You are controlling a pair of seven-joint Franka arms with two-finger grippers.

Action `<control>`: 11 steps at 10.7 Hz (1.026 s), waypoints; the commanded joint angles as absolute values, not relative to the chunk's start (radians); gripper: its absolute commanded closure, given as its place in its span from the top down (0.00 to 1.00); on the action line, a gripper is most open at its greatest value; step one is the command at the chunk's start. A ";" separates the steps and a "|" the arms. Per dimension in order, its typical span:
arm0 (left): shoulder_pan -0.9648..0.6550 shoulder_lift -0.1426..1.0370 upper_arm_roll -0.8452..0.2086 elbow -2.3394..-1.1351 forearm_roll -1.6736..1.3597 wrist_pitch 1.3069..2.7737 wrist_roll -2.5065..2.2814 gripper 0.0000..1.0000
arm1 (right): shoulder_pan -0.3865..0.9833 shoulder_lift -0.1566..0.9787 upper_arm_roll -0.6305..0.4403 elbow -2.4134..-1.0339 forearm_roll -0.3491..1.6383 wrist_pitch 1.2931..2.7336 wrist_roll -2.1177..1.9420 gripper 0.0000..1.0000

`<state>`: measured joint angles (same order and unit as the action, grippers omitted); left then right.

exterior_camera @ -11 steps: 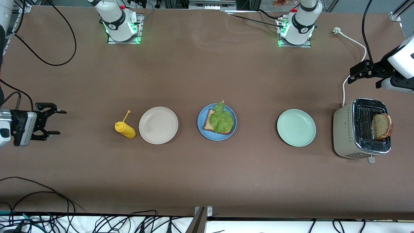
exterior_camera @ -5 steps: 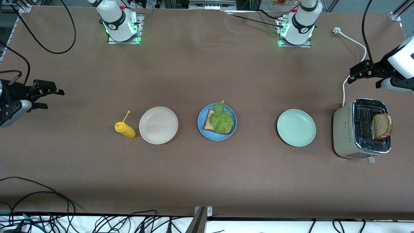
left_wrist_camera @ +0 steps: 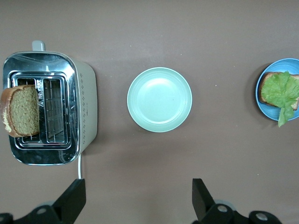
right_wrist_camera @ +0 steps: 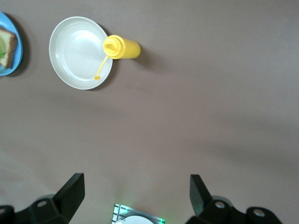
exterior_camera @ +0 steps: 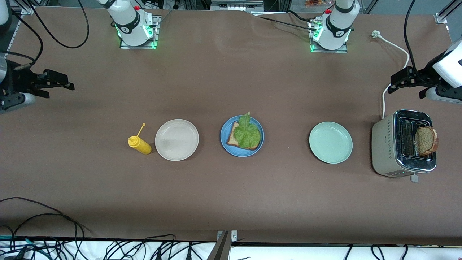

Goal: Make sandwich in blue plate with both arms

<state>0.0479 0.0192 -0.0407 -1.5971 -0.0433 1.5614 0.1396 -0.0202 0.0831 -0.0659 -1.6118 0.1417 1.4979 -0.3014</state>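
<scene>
Right hand nearer to the front camera now.

matt brown table, shiny metal-topped toaster, glossy yellow plastic bottle

White arms, blk tools.

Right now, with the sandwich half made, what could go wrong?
The second bread slice stands in the toaster; a tilted pull could snag it on the slot or drop it.

The lettuce lies loose on the bread on the blue plate, overhanging its rim; a clumsy drop might push it off.
</scene>
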 commanded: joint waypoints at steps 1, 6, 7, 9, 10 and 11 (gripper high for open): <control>0.061 0.011 -0.040 -1.595 -0.026 1.549 0.143 1.00 | -0.021 -0.029 -0.040 -1.686 0.065 1.513 -0.173 1.00; 0.083 0.012 -0.043 -1.595 -0.026 1.549 0.144 1.00 | -0.023 -0.021 -0.040 -1.654 0.034 1.512 -0.172 1.00; 0.083 0.012 -0.043 -1.595 -0.026 1.549 0.143 1.00 | -0.023 -0.021 -0.040 -1.652 0.031 1.513 -0.173 1.00; 0.083 0.012 -0.043 -1.595 -0.026 1.549 0.144 1.00 | -0.020 -0.017 -0.037 -1.629 0.012 1.509 -0.151 1.00; 0.083 0.012 -0.043 -1.595 -0.026 1.549 0.144 1.00 | -0.018 -0.017 -0.037 -1.628 0.011 1.508 -0.140 1.00; 0.083 0.012 -0.043 -1.595 -0.026 1.549 0.143 1.00 | -0.020 -0.017 -0.041 -1.626 0.012 1.511 -0.146 1.00</control>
